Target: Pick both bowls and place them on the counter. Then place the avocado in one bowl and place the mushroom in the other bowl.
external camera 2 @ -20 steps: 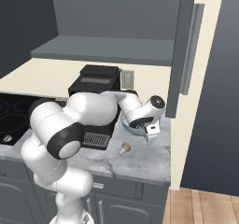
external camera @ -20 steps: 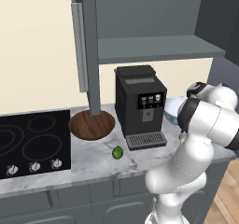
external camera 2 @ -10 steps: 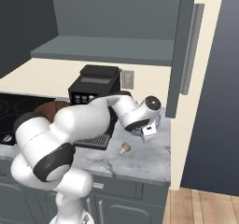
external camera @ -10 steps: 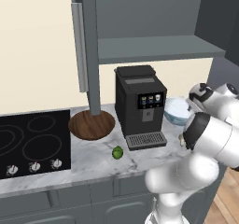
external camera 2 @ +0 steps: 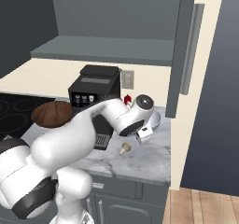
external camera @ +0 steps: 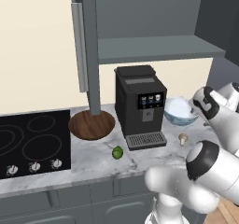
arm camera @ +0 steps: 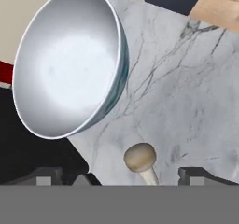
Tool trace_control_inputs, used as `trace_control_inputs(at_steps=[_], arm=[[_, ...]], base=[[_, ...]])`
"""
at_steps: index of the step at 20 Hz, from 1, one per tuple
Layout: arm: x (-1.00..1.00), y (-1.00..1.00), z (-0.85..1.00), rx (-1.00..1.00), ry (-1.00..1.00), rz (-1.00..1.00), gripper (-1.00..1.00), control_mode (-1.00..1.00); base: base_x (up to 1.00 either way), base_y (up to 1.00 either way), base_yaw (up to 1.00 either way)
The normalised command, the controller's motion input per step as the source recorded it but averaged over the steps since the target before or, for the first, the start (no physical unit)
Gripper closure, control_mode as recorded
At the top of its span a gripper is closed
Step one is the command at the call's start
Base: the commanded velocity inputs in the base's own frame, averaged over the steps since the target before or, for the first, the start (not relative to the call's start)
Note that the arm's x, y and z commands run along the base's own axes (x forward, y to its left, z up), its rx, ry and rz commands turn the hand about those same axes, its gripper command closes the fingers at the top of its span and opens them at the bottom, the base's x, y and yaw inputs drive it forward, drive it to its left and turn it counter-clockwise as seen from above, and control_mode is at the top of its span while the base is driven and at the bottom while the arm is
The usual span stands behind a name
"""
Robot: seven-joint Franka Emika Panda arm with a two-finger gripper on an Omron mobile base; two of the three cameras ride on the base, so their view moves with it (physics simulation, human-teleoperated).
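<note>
While fingers (arm camera: 119, 175) gape, mushroom (arm camera: 141, 160) lies sideways, stem toward them

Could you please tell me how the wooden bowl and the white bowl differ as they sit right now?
The wooden bowl is dark brown, wide and shallow; the white bowl is pale, deeper and blue on the outside. The wooden bowl sits left of the coffee machine, near the cooktop; the white bowl sits on its right, close to the mushroom. Both stand upright and empty on the marble counter.
</note>
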Motion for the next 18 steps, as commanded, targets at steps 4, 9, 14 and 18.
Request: trace_control_inputs(at_steps=[4, 9, 14, 18], arm=[[-0.49, 0.32, 0.13, -0.07, 0.0, 0.26, -1.0, -1.0], [-0.36, 0.29, -0.02, -0.14, 0.0, 0.25, -1.0, -1.0], [0.01, 0.11, -0.27, -0.25, 0.0, 0.21, -1.0, -1.0], [0.06, 0.04, -0.41, -0.18, 0.0, 0.19, -1.0, -1.0]], base=[[0.0, 0.0, 0.0], [0.0, 0.0, 0.0], [0.0, 0.0, 0.0], [0.0, 0.0, 0.0]])
